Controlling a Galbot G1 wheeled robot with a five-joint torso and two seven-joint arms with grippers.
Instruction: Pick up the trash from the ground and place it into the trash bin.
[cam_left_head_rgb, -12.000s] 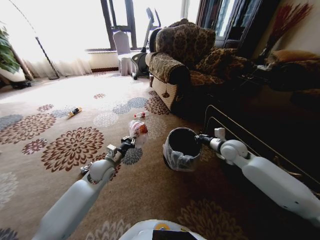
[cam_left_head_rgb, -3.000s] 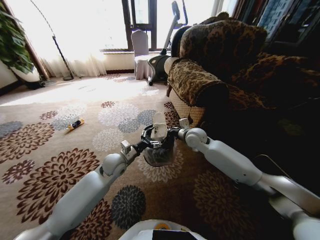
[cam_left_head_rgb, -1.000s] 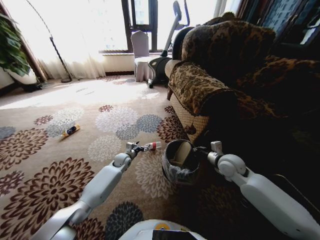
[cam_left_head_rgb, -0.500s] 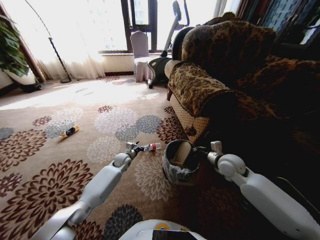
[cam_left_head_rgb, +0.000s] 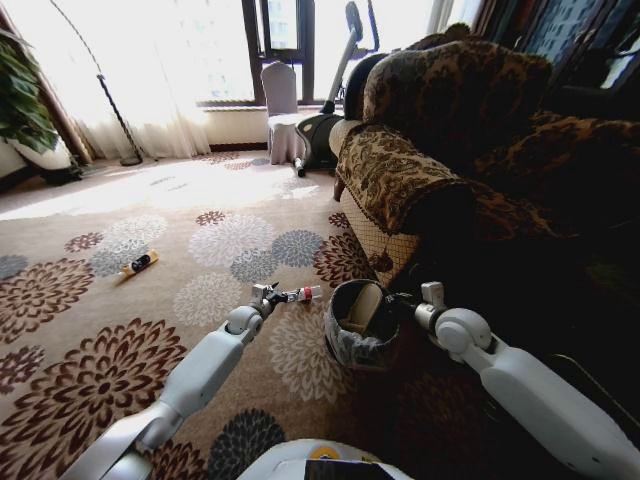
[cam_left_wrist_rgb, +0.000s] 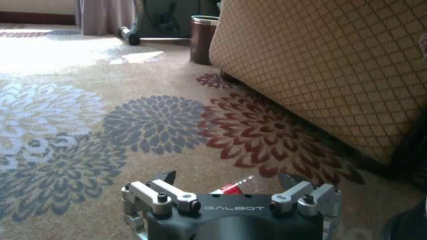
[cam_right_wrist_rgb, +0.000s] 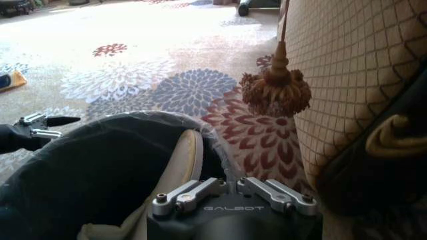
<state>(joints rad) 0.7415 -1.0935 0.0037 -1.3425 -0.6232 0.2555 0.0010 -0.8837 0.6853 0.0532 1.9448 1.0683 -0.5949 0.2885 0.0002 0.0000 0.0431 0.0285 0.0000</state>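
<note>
A small clear bottle (cam_left_head_rgb: 302, 293) with a red label lies on the flowered carpet, just left of the trash bin (cam_left_head_rgb: 350, 345). My left gripper (cam_left_head_rgb: 274, 296) is low over the carpet with its jaws open. In the left wrist view the bottle (cam_left_wrist_rgb: 230, 188) lies between its fingertips (cam_left_wrist_rgb: 164, 178). My right gripper (cam_left_head_rgb: 396, 301) is shut on the right rim of the trash bin (cam_right_wrist_rgb: 100, 165), which stands on the carpet with a cream-coloured piece (cam_right_wrist_rgb: 187, 157) inside its bag liner. An orange-black tube (cam_left_head_rgb: 140, 263) lies far off to the left.
A patterned sofa (cam_left_head_rgb: 400, 170) rises right behind the bin, and its tassel (cam_right_wrist_rgb: 276, 90) hangs beside the bin. A small dark cylinder (cam_left_wrist_rgb: 202, 32) stands by the sofa's far corner. A chair (cam_left_head_rgb: 280, 100) and an exercise machine (cam_left_head_rgb: 335, 70) stand by the window. Open carpet stretches to the left.
Earlier my left gripper held a white wad, then reached over the bin. Now it is low at the bottle, open. Over the last second nothing has moved.
</note>
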